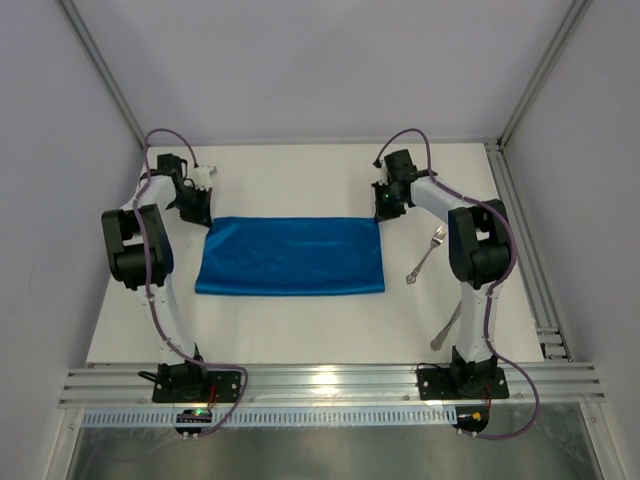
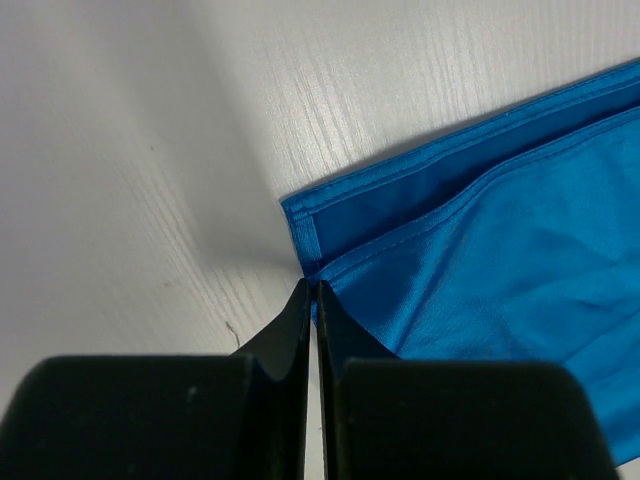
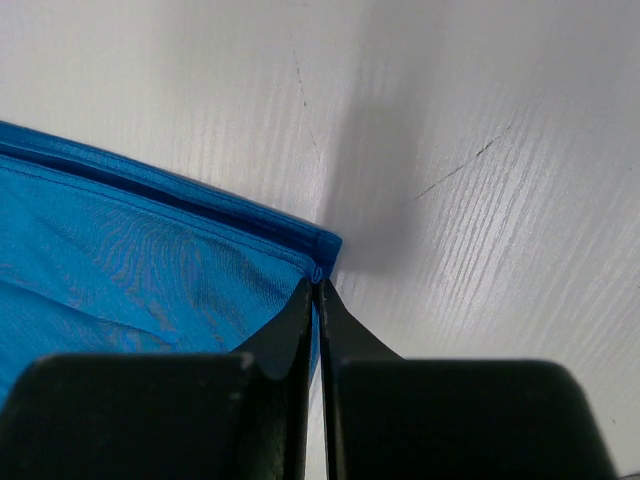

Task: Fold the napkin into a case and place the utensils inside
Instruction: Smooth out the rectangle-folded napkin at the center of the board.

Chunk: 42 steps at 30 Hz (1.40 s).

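Observation:
The bright blue napkin (image 1: pixel 290 255) lies flat on the white table (image 1: pixel 300 175) as a wide rectangle, with two hemmed layers showing at its far corners. My left gripper (image 1: pixel 205 217) is at the far left corner. In the left wrist view that gripper (image 2: pixel 313 290) is shut on the napkin (image 2: pixel 480 260) edge. My right gripper (image 1: pixel 380 214) is at the far right corner, and in its wrist view it (image 3: pixel 317 285) is shut on the napkin (image 3: pixel 130 260) hem. A silver fork (image 1: pixel 428 253) lies right of the cloth. A second utensil (image 1: pixel 446 328) shows partly beside the right arm.
Aluminium rails (image 1: pixel 330 382) run along the near table edge, where both arm bases are bolted. Another rail (image 1: pixel 525 240) runs down the right side. Slanted frame posts and pale walls close in the back and sides.

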Tool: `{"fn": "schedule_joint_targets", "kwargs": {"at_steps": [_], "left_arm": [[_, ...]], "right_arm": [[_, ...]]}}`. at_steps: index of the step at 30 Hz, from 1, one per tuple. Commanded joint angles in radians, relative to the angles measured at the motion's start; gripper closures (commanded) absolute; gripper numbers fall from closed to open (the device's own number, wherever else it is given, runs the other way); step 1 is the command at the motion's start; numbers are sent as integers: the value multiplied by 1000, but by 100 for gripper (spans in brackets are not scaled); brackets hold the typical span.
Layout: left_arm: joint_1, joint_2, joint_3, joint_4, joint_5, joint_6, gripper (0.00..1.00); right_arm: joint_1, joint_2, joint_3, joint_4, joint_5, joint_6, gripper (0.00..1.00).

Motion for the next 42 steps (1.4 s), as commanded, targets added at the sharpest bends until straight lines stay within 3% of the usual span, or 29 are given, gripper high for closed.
{"fn": "schedule_joint_targets", "kwargs": {"at_steps": [1,14,36,40,42], "left_arm": [[7,-102,-10,43,-1,-24,100],[9,-152,-34,103,-9,-54,100],[-13,-29,12,174,-75,-57,100],[-23,-18,15,175,-87,-53,100],[-23,-20,15,178,-88,-56,95]], "right_arm": [[-3,-77,37,3,19,-8,96],[-6,-94,35,8,25,-2,96],[-19,15,73,31,18,21,96],[-24,29,75,31,32,29,84],[-23,27,75,29,37,29,71]]}}
